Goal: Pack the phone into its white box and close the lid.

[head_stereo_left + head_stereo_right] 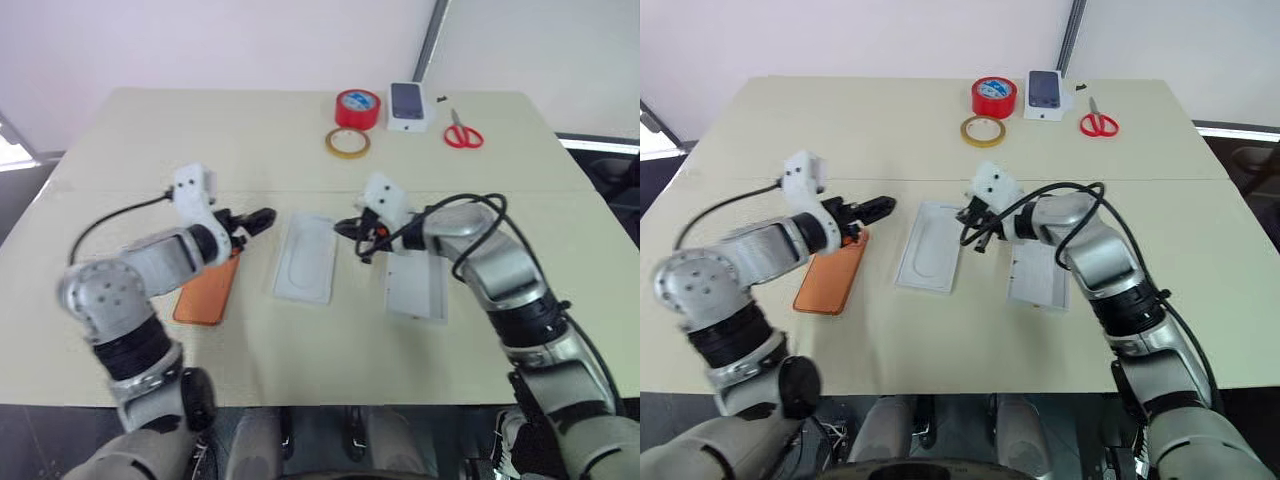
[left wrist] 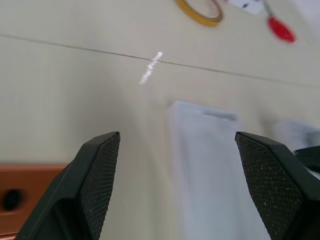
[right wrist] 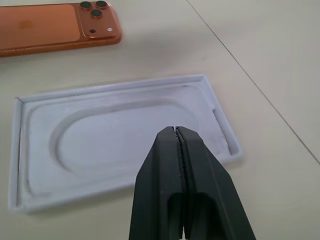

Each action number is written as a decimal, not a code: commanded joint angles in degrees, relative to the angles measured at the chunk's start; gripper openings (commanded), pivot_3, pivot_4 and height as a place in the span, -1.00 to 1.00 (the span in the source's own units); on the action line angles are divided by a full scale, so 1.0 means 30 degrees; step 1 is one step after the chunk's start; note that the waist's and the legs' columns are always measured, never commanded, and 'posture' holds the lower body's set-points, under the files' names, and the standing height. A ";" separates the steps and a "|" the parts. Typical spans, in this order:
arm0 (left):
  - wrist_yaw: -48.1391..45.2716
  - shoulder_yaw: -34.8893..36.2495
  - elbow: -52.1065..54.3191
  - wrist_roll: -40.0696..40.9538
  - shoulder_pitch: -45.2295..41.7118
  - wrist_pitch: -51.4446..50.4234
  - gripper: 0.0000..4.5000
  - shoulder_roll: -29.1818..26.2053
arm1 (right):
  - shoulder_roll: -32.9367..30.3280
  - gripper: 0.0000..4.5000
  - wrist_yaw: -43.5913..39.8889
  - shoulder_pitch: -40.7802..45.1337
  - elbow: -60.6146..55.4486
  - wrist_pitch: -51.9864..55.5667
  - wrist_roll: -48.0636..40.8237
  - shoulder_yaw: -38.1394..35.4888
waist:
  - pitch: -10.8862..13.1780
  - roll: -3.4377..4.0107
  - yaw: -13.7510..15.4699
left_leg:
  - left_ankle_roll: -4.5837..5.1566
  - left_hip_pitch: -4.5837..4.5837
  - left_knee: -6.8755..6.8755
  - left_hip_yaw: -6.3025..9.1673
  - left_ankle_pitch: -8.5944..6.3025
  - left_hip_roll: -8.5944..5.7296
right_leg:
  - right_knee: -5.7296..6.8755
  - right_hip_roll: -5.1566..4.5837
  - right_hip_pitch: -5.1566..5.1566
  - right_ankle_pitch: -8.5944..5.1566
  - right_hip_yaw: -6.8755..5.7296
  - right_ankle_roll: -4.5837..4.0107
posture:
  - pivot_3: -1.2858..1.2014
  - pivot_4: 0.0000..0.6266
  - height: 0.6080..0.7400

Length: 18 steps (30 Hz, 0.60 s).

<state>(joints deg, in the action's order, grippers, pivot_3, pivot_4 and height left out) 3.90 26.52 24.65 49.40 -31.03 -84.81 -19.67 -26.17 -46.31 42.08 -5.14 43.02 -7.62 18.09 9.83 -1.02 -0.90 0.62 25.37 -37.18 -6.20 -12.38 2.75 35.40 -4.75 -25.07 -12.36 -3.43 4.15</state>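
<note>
Lying flat on table (image 1: 300,350): phone (image 3: 50,27)

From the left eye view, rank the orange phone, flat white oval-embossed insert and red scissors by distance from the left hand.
1. Orange phone, just beneath the left hand.
2. Flat white oval-embossed insert, mid-table.
3. Red scissors, far right edge.
</note>
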 commanded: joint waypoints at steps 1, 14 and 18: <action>-0.3858 -0.1500 0.0864 -0.1373 0.2248 0.3742 0.72 -0.3238 | 0.1131 -0.98 0.1292 0.1100 0.0863 0.0352 0.0975 0.0791 | 0.0000 0.0000 -0.0061 | -0.0021 0.0002 0.0008 -0.0005 0.0012 0.0004 | 0.0025 0.0000 -0.0030 0.0001 0.0003 -0.0002 | 0.03 -0.52 1.00; -1.0831 -0.2924 0.2504 -0.3935 0.9645 1.0566 0.72 -0.8307 | 0.3559 -0.98 0.2763 0.2416 0.6116 -0.1470 0.4495 0.3665 | 0.0000 0.0012 -0.0093 | -0.0117 0.0189 0.0084 -0.0048 -0.0013 0.0003 | -0.0051 -0.0147 -0.0324 0.0044 0.0039 -0.0098 | 0.03 -0.52 1.00; -1.1074 -0.2737 0.3078 -0.3858 1.0546 1.0838 0.72 -0.8222 | 0.3284 -0.98 0.2347 0.2282 0.5933 -0.1801 0.4995 0.3789 | -0.0005 0.0016 -0.0108 | -0.0139 0.0254 0.0087 -0.0048 0.0003 0.0019 | -0.0003 -0.0135 -0.0373 0.0046 0.0041 -0.0099 | 0.03 -0.52 1.00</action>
<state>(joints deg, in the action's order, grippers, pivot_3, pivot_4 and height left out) -28.77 16.92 31.81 37.90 0.22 -53.56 -44.30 -15.70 -38.66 48.43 13.30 38.18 6.30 29.07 9.82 -0.97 -1.22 0.18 26.21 -36.93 -6.34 -12.35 2.82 35.43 -5.15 -26.18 -12.22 -3.31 3.85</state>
